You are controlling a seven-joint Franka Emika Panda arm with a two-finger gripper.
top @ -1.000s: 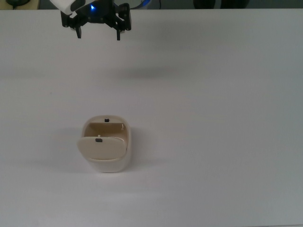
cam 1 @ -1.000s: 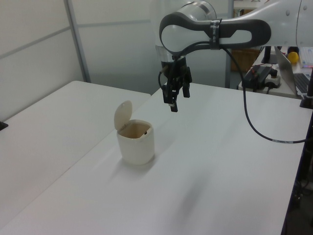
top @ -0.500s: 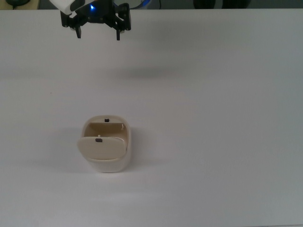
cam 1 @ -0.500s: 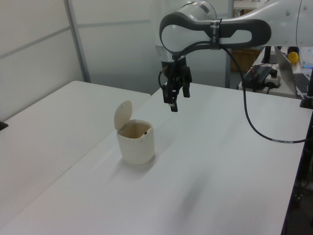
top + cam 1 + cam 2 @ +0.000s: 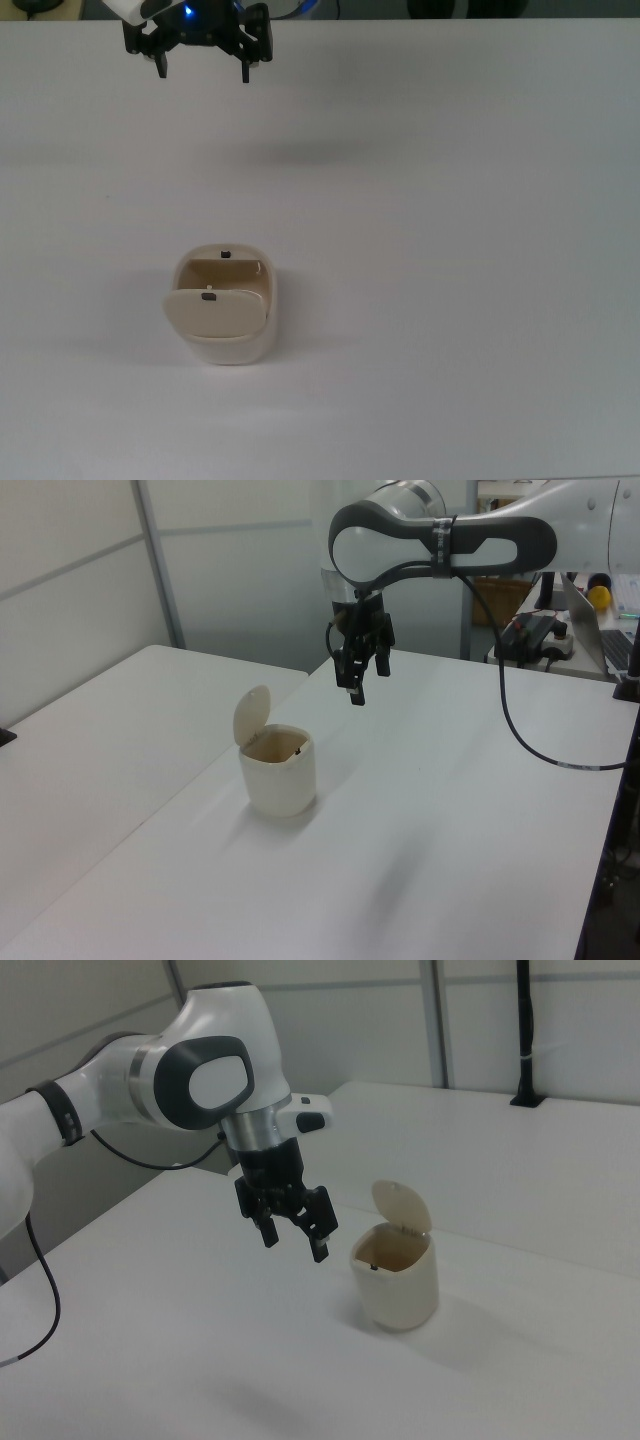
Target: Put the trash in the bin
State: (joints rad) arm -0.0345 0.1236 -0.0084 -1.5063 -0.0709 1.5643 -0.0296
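Open gripper [image 5: 204, 73], fingers spread wide with nothing between them. Hanging high above the white table [image 5: 450, 250], at the top view's far left, well apart from the bin [image 5: 228, 345].

Cream bin [image 5: 280, 780] upright, nearer than the gripper in the top view, with its flap lid [image 5: 252, 712] tipped up and the mouth exposed.

No paper wad visible on the table or in the fingers. Probably down inside the bin, though most of the interior is hidden.

Risks from here:
- Sweeping the arm low across the top view's near left could clip the raised lid [image 5: 400, 1205] or the wall, topple the seemingly light bin [image 5: 400, 1295] and spill whatever lies inside.
- Counting the task done without sight of the wad could miss a drop elsewhere.
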